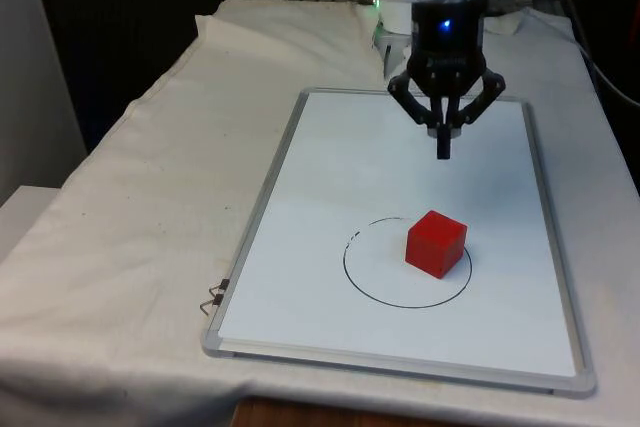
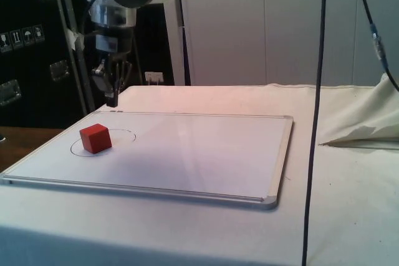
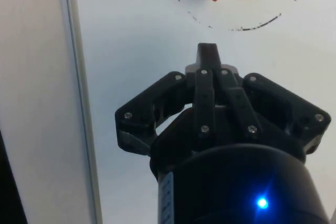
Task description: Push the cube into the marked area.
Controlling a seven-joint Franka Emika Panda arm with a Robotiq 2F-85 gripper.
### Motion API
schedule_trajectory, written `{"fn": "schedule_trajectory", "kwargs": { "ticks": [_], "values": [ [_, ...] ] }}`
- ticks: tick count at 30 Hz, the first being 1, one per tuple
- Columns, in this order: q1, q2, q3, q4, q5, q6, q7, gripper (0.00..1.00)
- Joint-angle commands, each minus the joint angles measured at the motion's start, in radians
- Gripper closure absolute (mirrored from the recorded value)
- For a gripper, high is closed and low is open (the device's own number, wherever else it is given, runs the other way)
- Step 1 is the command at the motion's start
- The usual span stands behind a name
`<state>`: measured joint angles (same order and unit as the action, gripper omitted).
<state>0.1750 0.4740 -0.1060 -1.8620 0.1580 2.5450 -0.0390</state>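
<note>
Cube (image 1: 436,243): red, resting on the whiteboard (image 1: 330,197); sits inside the drawn circle (image 1: 360,282), toward the front view's right part of it, one corner close to the line.
Circle: thin black ring, drawn by hand with a small gap in the line; serves as the marked area.
Whiteboard: flat on the bench (image 1: 130,207), metal frame, otherwise bare.
Tool (image 1: 444,152): clenched, fingers pressed together into one narrow tip, grasping nothing; raised above the board, over the circle, apart from the cube.
Progress: judged done or nearly so, since the cube lies within the ring in front and side views.
Remaining: at most a small nudge toward the centre; whether the near corner overlaps the line is hard to tell.
</note>
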Motion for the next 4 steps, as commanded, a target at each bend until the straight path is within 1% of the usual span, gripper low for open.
{"fn": "schedule_trajectory", "kwargs": {
  "ticks": [1,4],
  "values": [
    [0.005,-0.011,-0.007,-0.008,-0.012,-0.006,0.005,1.0],
    [0.003,-0.019,-0.005,-0.01,-0.017,-0.012,0.004,1.0]
  ]
}}
